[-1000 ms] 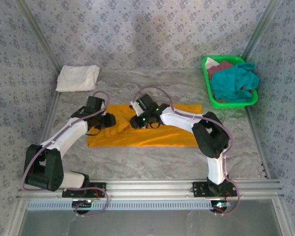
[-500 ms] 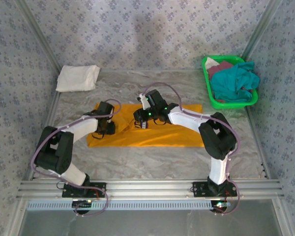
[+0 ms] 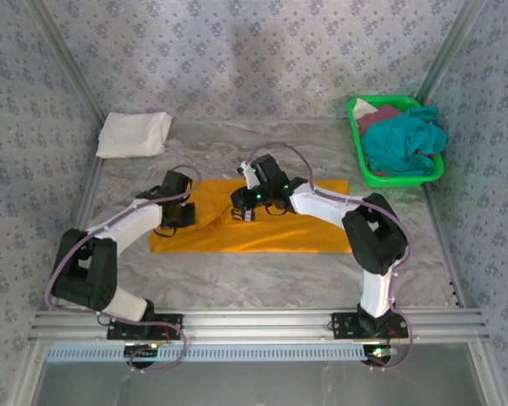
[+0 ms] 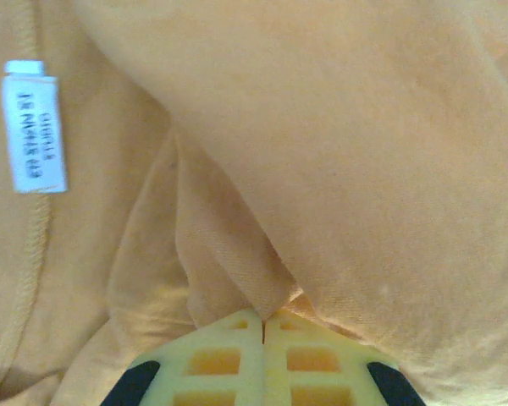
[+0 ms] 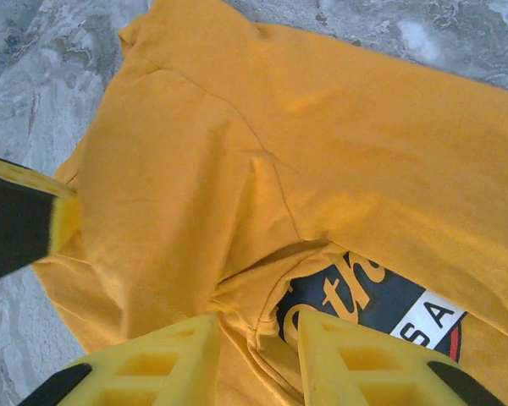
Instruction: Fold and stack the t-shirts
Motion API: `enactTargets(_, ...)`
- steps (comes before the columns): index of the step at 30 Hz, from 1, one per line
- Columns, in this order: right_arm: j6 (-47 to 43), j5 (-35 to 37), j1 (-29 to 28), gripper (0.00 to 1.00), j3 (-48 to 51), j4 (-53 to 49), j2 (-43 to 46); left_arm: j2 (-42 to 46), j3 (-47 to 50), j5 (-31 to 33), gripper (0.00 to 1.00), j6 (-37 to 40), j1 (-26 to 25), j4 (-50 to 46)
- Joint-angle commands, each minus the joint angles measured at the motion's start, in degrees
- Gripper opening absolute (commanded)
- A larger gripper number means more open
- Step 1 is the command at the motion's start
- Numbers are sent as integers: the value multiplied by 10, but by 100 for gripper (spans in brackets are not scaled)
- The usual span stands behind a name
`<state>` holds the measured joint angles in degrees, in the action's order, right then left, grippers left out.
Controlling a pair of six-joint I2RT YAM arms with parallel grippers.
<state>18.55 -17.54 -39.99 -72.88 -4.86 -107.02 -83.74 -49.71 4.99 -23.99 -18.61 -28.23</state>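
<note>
The mustard t-shirt (image 3: 271,233) lies on the tabletop (image 3: 262,283), with bare room open toward six o'clock. The left pincer (image 4: 262,320) clenches a fold near its nine o'clock edge. The right pincer (image 5: 256,330) hovers empty above the cloth near its middle.

Left fingers (image 4: 220,364) pinched together, right fingers (image 5: 152,364) slightly apart.

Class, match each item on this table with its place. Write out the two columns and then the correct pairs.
1 mustard-orange cloth t-shirt
2 folded white t-shirt
3 green plastic basket
4 crumpled teal t-shirt

A far left corner
B heaped inside the basket
C spread out in the middle
D far right corner

Pairs: 1-C, 2-A, 3-D, 4-B
</note>
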Motion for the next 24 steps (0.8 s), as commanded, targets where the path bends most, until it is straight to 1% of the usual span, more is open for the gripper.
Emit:
enactTargets(1, -15, 13, -3, 32, -10, -24, -4, 35, 17, 0, 0, -49, 31, -45)
enactTargets(6, -36, 28, -14, 32, -31, -54, -22, 70, 71, -60, 0, -97, 97, -32)
enactTargets(10, -46, 36, -22, 32, -47, -73, -34, 63, 93, -82, 0, -99, 101, -20)
enactTargets(11, -46, 37, -23, 32, -49, -74, -36, 57, 96, -86, 2, -97, 102, -18)
enactTargets(13, -45, 37, -23, 32, -56, -81, -43, 42, 95, -85, 23, -99, 102, -24)
enactTargets(16, -45, 34, -24, 32, -64, -85, -53, 50, 96, -73, 36, -109, 104, -21)
enactTargets(17, -45, 33, -23, 32, -67, -88, -56, 57, 94, -76, 37, -108, 104, -20)
enactTargets(18, -44, 33, -23, 32, -71, -91, -60, 64, 89, -80, 31, -106, 104, -20)
enactTargets(19, -43, 35, -23, 32, -72, -90, -62, 72, 83, -77, 21, -105, 104, -25)
enactTargets(20, -42, 36, -22, 32, -71, -88, -64, 79, 79, -67, 15, -107, 104, -32)
enactTargets(22, -38, 35, -19, 32, -71, -84, -67, 87, 72, -53, 11, -105, 108, -44)
enactTargets(24, -34, 34, -15, 32, -73, -82, -71, 85, 65, -50, 9, -107, 119, -63)
